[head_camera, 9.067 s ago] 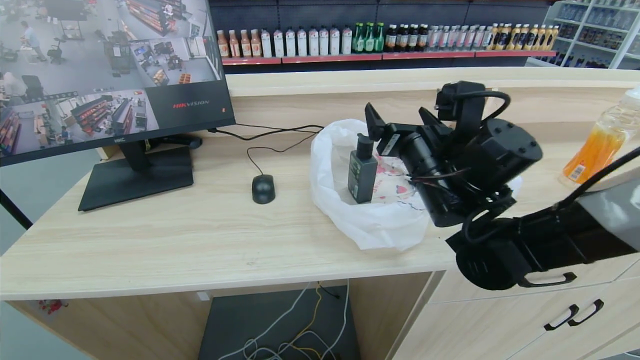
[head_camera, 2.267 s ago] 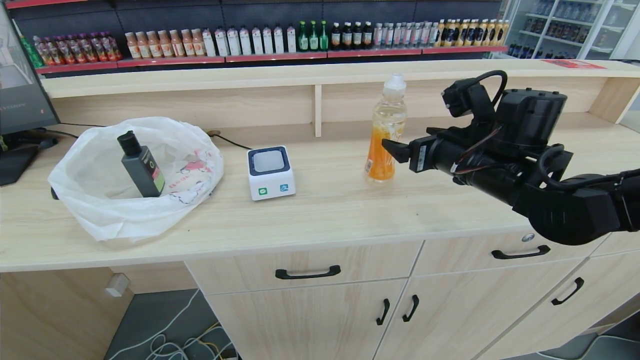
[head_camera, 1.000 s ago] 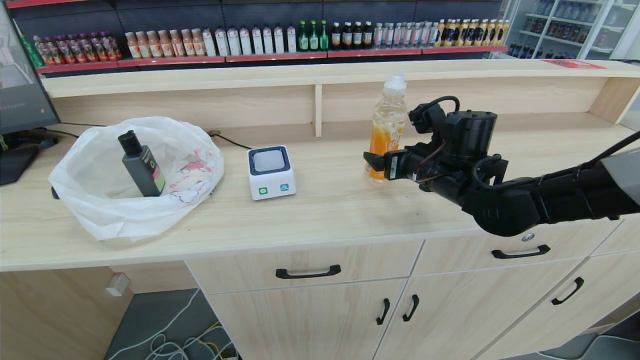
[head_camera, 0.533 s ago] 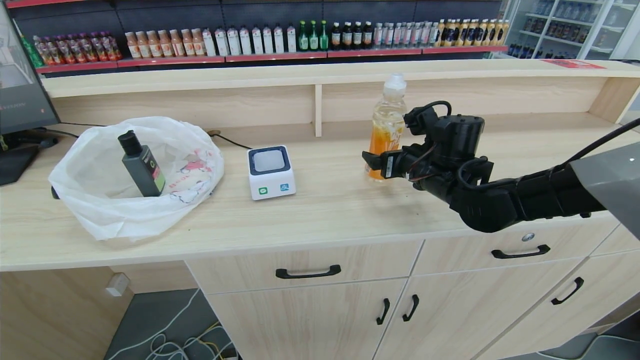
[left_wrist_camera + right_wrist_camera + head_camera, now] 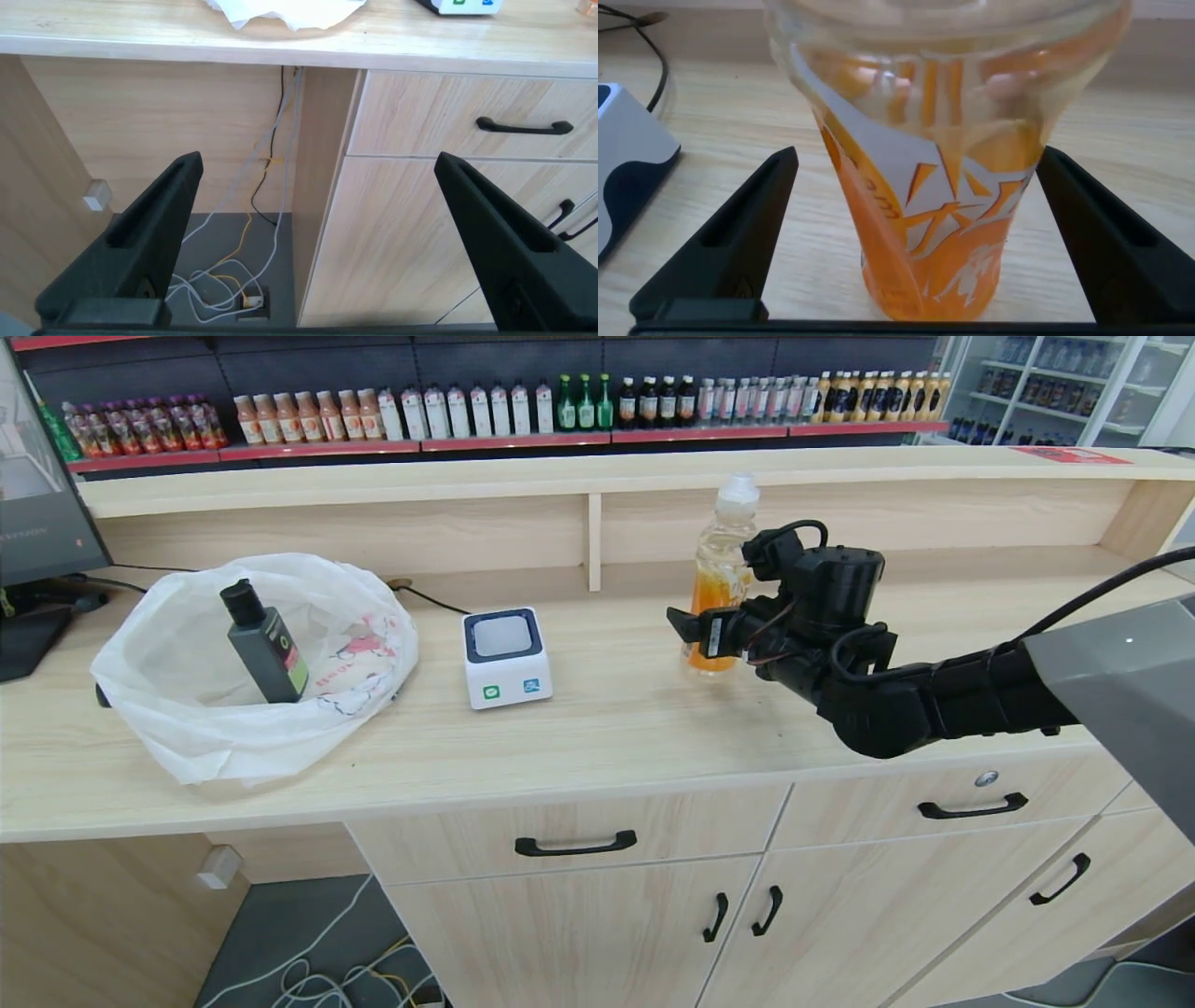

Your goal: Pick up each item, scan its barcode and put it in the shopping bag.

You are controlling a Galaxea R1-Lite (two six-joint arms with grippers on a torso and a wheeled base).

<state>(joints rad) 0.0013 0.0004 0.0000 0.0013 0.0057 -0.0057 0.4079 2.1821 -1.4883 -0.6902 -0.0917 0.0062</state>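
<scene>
An orange drink bottle (image 5: 724, 569) with a white cap stands upright on the wooden counter (image 5: 607, 719). My right gripper (image 5: 702, 633) is open at its lower half, one finger on each side; in the right wrist view the bottle (image 5: 934, 177) stands between the fingers (image 5: 738, 252), with gaps on both sides. A white scanner box (image 5: 505, 656) sits left of the bottle. Further left, the white shopping bag (image 5: 252, 663) lies open with a dark grey bottle (image 5: 264, 644) standing in it. My left gripper (image 5: 318, 243) is open just above counter level, facing the cabinet front.
A raised shelf ledge (image 5: 597, 485) runs behind the counter, with a divider (image 5: 592, 555) to the right of the scanner. A monitor (image 5: 37, 513) stands at the far left. Drawers and cabinet doors (image 5: 579, 896) sit under the counter; cables (image 5: 234, 280) lie on the floor below.
The head camera turned from the bag toward the right part of the counter. My right gripper dropped and moved away from the bag until its open fingers came around the orange bottle's lower half.
</scene>
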